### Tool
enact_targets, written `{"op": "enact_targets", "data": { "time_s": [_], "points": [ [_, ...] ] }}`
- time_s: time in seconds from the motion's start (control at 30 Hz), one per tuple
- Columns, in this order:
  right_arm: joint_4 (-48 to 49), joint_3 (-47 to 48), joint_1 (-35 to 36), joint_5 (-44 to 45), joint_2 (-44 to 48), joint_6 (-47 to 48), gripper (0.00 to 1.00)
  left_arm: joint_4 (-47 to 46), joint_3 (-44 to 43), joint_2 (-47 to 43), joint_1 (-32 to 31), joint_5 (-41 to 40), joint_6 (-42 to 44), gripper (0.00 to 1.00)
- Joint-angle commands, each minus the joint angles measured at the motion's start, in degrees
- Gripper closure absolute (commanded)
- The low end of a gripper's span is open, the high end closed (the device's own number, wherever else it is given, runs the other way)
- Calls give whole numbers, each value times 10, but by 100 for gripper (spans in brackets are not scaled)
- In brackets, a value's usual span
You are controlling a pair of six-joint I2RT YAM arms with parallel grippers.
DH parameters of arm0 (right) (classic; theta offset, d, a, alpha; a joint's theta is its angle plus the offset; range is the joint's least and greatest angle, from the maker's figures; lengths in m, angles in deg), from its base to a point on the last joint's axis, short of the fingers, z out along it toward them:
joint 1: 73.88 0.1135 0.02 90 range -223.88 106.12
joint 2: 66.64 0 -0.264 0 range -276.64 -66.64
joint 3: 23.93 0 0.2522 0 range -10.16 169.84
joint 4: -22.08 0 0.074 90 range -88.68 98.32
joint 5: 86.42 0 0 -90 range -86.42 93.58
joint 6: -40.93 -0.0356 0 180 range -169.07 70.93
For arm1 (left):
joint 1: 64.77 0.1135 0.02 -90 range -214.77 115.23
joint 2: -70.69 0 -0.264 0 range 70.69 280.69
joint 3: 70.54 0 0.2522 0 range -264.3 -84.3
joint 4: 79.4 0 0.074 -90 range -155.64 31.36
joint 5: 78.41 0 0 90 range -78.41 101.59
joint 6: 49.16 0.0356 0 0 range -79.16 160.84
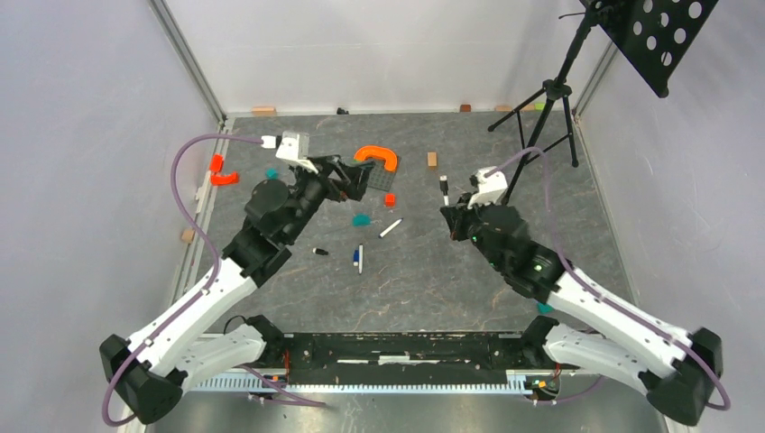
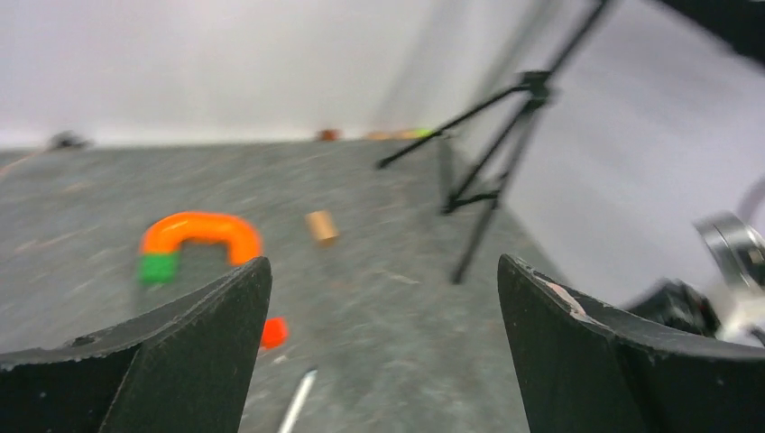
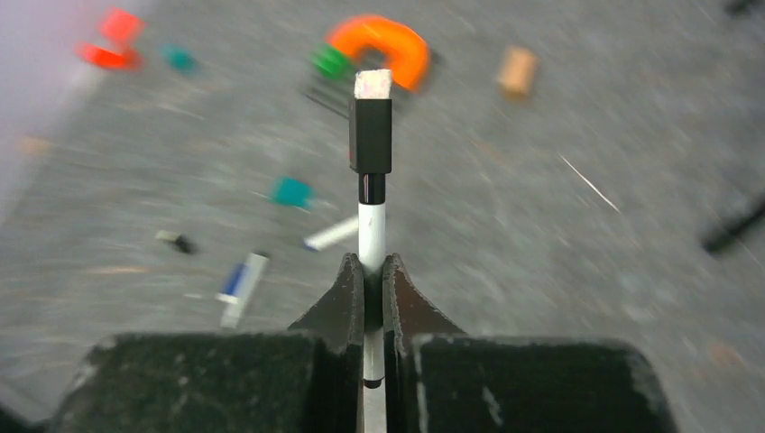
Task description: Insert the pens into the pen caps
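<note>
right gripper [image 3: 371, 268] is clamped tight on a slim white marker pen [image 3: 371, 230], held up off the table. a short black plastic cap [image 3: 371, 135] sits on the pen's far end and looks seated, so i'd call that one done, just not put down. left gripper [image 2: 383, 271] has its jaws wide with nothing between them, hanging over the grey stone-pattern table [image 1: 469, 280] near the orange plastic arch [image 1: 374, 151]. on the table between the arms: a second bare white pen barrel [image 1: 390, 228] lies alone near a teal toy brick [image 1: 361, 219], and a loose small black cap [image 1: 319, 251] lies well apart from it. a third white pen [image 1: 361, 260] has the blue cap [image 1: 355, 257] right against it, too small and blurred to tell if the cap is on or just beside. judgement: one of three done, one clearly left (bare barrel plus loose black cap), blue one unconfirmed. next probably means setting the held pen down, then one arm per part.
</note>
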Motion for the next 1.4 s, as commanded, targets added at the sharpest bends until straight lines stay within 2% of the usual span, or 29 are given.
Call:
{"op": "enact_targets", "data": {
  "time_s": [0.0, 0.13, 0.37, 0.6, 0.97, 1.13, 1.37],
  "points": [
    [-121, -19, -2, 186, -81, -24, 100, 163, -64, 40, 5, -222, 54, 0],
    [-87, -53, -3, 194, -138, -23, 100, 187, -80, 59, 6, -223, 53, 0],
    [-30, -82, -31, 132, -241, -10, 100, 187, -79, 57, 7, -205, 65, 0],
    [1, -97, -55, 83, -300, -9, 99, 202, -90, 68, 7, -195, 69, 0],
    [10, -103, -66, 68, -328, -12, 78, 209, -96, 81, 7, -183, 69, 1],
    [6, -104, -69, 65, -326, -12, 64, 213, -99, 86, 7, -181, 70, 1],
    [-17, -95, -70, 64, -292, -1, 54, 204, -94, 88, 7, -154, 81, 1]
  ]
}}
